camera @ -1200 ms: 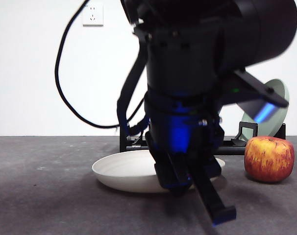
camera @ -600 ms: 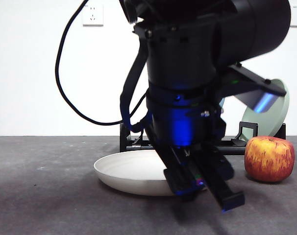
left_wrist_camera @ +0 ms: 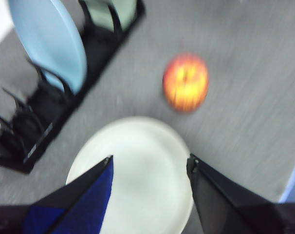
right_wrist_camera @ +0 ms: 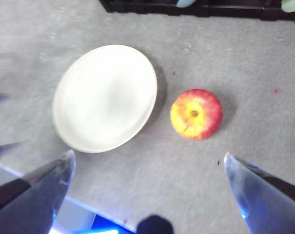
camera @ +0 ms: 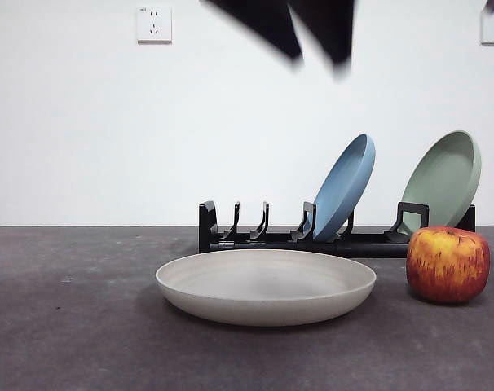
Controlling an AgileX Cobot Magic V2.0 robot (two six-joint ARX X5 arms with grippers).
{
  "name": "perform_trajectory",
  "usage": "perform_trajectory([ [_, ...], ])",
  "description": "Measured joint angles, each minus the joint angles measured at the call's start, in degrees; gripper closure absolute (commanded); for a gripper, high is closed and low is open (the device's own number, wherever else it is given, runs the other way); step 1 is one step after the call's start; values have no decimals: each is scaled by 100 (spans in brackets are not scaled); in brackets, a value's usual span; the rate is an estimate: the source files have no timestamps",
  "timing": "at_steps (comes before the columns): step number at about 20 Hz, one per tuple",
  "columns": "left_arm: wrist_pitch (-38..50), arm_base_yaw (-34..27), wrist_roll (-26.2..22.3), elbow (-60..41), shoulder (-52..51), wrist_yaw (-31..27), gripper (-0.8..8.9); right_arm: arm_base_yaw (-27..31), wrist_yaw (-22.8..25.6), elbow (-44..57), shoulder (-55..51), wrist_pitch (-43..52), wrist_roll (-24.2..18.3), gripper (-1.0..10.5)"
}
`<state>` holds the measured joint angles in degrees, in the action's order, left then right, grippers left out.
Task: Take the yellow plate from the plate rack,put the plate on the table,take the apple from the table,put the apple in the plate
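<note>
The yellow plate [camera: 266, 285] is pale cream and lies flat on the table [camera: 76, 326] in front of the plate rack [camera: 271, 238]. The red and yellow apple [camera: 447, 265] stands on the table right of the plate, apart from it. My left gripper [left_wrist_camera: 149, 161] is open and empty, high above the plate [left_wrist_camera: 138, 170]; its blurred black tips show at the top of the front view [camera: 308, 32]. My right gripper [right_wrist_camera: 148, 155] is open wide and empty, high above the plate [right_wrist_camera: 106, 97] and the apple [right_wrist_camera: 196, 113].
A blue plate [camera: 343, 187] and a sage-green plate [camera: 443, 179] lean in the rack's right slots. The rack's left slots hold nothing. A white wall with a socket [camera: 154, 23] stands behind.
The arm that stood low over the plate has let it go and risen almost out of the front view. The plate now lies free and whole in view. The apple has not moved.
</note>
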<state>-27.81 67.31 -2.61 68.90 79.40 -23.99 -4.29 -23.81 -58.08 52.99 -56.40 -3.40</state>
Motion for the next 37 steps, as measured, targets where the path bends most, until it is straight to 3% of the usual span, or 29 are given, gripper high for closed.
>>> perform_trajectory([
  [3,-9,0,299,7,-1113,466,562,-155,61,-2,769,374,0,316],
  [6,-240,0,426,11,-1921,743,562,-446,629,-2,1613,776,0,315],
  [10,-553,0,555,11,-2345,970,562,-763,1261,-2,2262,1115,-7,315],
  [15,-938,0,680,11,-2568,1132,562,-1045,1694,-2,2820,1504,-7,315],
  [29,-1635,0,870,9,-2564,1821,562,-1134,1803,-9,3836,1871,-4,327],
  [32,-1674,0,870,9,-2564,1821,562,-1134,1803,-9,3899,1880,-4,543],
  [37,-1714,0,870,9,-2564,1821,562,-1134,1784,-15,3899,1838,7,768],
])
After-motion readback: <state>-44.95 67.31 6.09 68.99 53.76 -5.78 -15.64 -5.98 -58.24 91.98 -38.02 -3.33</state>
